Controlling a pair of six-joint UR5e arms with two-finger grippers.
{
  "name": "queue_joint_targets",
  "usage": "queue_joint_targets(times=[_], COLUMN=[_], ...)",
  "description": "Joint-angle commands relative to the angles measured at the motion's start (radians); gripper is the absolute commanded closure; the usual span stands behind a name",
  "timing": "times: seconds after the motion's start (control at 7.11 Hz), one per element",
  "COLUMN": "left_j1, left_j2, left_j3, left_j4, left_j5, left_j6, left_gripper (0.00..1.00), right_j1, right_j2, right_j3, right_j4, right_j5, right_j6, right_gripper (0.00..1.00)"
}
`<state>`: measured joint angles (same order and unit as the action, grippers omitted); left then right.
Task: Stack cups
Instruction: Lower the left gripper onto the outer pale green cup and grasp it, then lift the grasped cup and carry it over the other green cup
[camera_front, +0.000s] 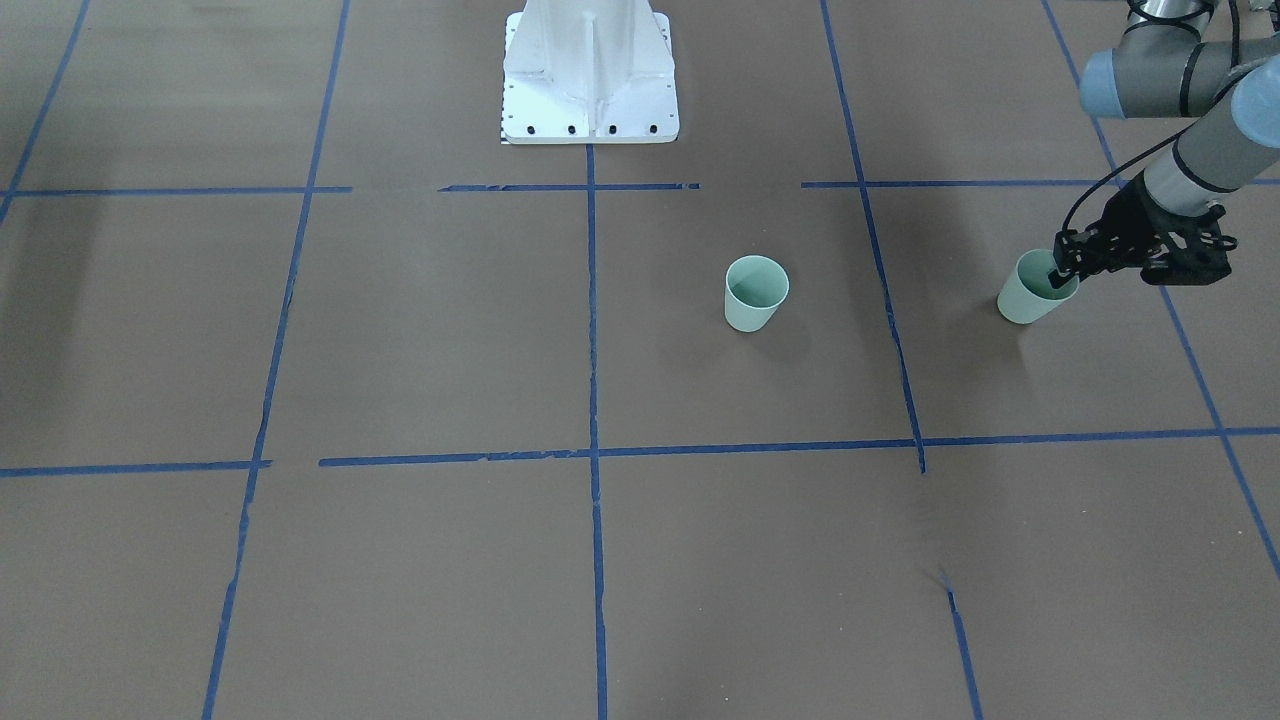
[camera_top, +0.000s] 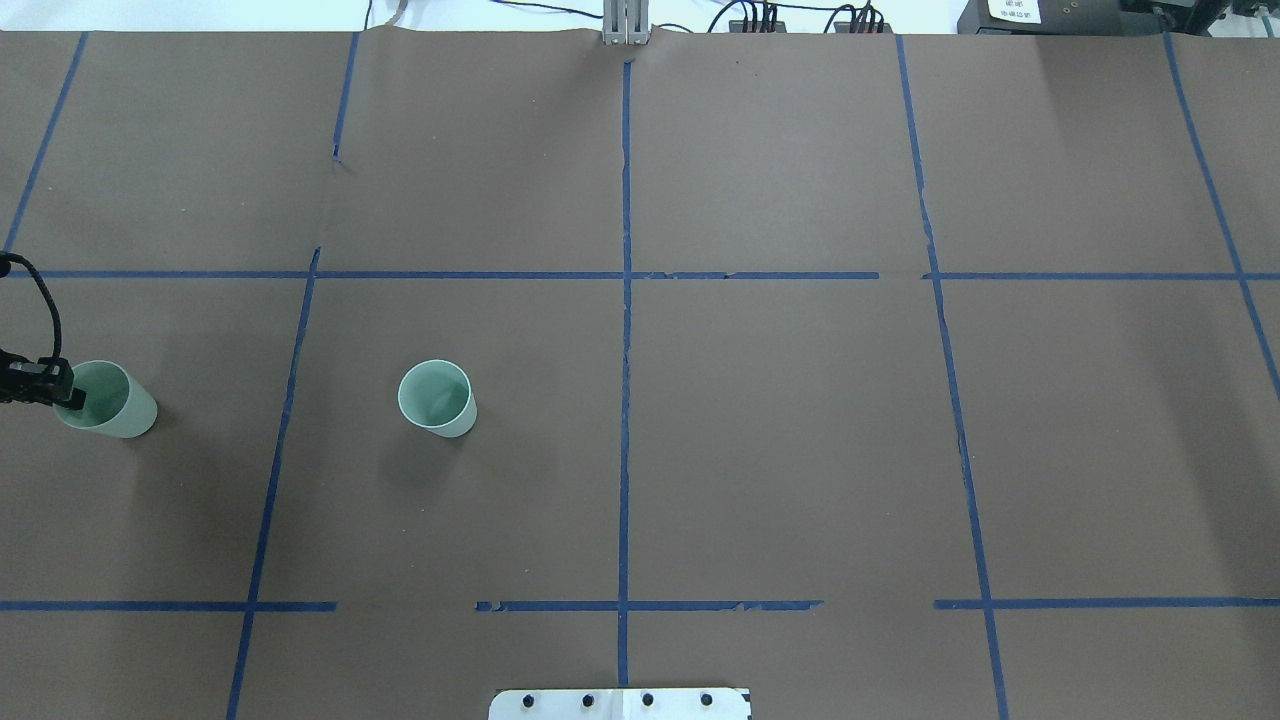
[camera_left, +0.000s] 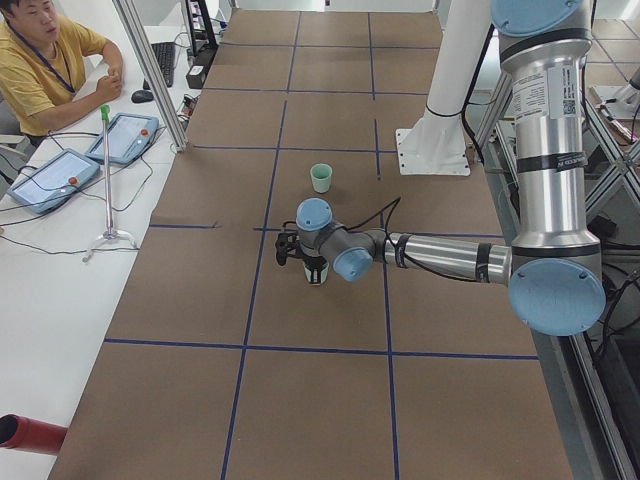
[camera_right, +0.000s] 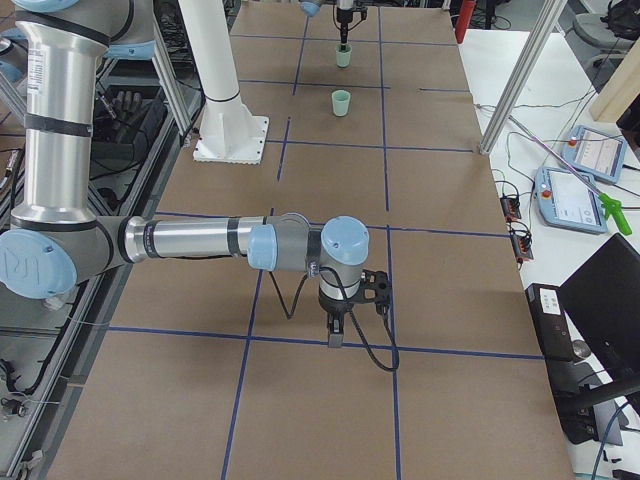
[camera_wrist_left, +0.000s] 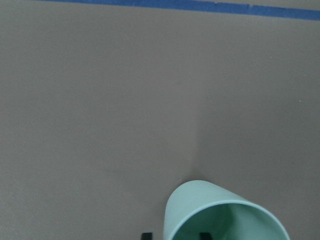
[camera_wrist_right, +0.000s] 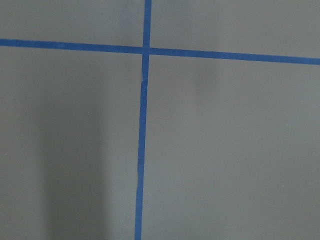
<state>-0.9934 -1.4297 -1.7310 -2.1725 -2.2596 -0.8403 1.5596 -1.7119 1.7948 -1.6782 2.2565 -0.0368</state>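
Two pale mint-green cups stand upright on the brown table. One cup (camera_front: 756, 293) stands alone, also in the overhead view (camera_top: 437, 398). The other cup (camera_front: 1030, 295) is at my left gripper (camera_front: 1062, 272). In the left wrist view one fingertip (camera_wrist_left: 202, 234) is inside this cup (camera_wrist_left: 200, 205) and the other is outside its wall, with gaps to the wall, so the jaws are open astride the rim. My right gripper (camera_right: 335, 338) hangs over bare table far from both cups; I cannot tell whether it is open or shut.
Blue tape lines (camera_top: 625, 350) divide the brown table into squares. The white robot base (camera_front: 590, 70) stands at the table's edge. An operator (camera_left: 45, 60) sits beside the table with tablets.
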Motion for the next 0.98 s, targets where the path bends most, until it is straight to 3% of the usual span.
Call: queue_joint_targets(times=[0.0, 0.14, 0.56, 0.84], left_j1=[-0.011, -0.017, -0.025, 0.020], left_j2=[-0.003, -0.011, -0.134, -0.286], left_j3=[-0.034, -0.092, -0.336, -0.338], left_j4=[0.002, 0.075, 0.533, 0.573], left_j5=[0.003, -0.003, -0.001, -0.001], left_j6=[-0.002, 0.001, -0.053, -0.310], left_gripper=[1.00, 1.00, 1.00, 1.00], right_j1=[0.000, 0.000, -0.001, 0.000], right_j2=[0.000, 0.000, 0.000, 0.000], right_j3=[0.000, 0.000, 0.000, 0.000], right_j4=[0.000, 0.000, 0.000, 0.000], right_j5=[0.000, 0.000, 0.000, 0.000], right_j6=[0.000, 0.000, 0.000, 0.000], right_gripper=[0.00, 0.00, 0.00, 0.00])
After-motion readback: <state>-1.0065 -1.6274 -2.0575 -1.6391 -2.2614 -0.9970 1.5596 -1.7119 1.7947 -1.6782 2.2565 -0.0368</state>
